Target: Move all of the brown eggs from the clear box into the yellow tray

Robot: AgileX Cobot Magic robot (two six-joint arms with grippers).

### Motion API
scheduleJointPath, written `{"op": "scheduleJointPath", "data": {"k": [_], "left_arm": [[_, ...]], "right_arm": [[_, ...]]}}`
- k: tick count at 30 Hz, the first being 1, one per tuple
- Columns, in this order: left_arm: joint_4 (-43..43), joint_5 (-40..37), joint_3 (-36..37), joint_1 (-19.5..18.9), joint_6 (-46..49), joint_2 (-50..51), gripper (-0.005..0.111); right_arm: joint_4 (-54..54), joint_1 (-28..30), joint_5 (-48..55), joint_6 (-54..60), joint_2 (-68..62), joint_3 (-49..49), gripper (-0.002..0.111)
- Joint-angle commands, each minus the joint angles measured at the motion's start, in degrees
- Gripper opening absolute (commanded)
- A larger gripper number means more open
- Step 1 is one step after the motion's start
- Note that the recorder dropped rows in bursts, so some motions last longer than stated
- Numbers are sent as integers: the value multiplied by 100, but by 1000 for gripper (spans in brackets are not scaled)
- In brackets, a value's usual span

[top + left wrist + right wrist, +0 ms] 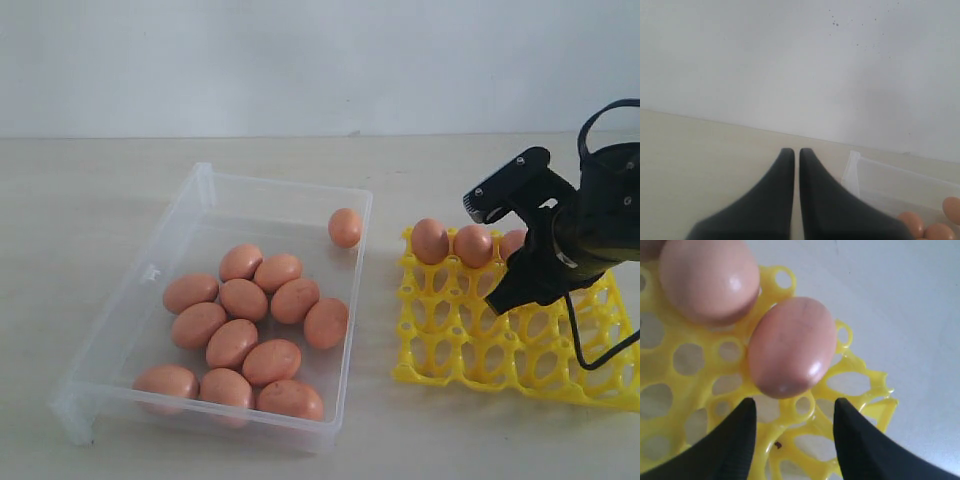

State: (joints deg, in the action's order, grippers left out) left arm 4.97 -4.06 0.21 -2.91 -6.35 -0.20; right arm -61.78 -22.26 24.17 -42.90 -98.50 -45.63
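Brown eggs (250, 330): smooth, oval; one in the tray partly obscured.
Clear box (200, 192): transparent plastic, low-walled.
Yellow tray (450, 372): open lattice, cut off at frame edge.
Left gripper (796, 151): closed, empty.
Right gripper (794, 404): parted, nothing held.

Most brown eggs (243, 298) lie in clear box (285, 186) (four in yellow tray (447, 338))

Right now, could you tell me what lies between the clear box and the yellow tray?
Nothing but a bare strip of tabletop separates the clear box from the yellow tray; the exterior view shows this.
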Motion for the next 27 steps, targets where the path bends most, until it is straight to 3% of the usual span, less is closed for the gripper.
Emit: {"op": "scheduleJointPath", "data": {"k": [1, 8, 27], "left_arm": [[3, 11, -21, 22, -7, 20, 4], [3, 11, -21, 22, -7, 20, 4], [3, 11, -21, 22, -7, 20, 4]], "right_arm": [[-557, -8, 5, -509, -67, 25, 43], [-1789, -8, 320, -1834, -95, 25, 43], [-2104, -8, 763, -2411, 269, -33, 43]]}}
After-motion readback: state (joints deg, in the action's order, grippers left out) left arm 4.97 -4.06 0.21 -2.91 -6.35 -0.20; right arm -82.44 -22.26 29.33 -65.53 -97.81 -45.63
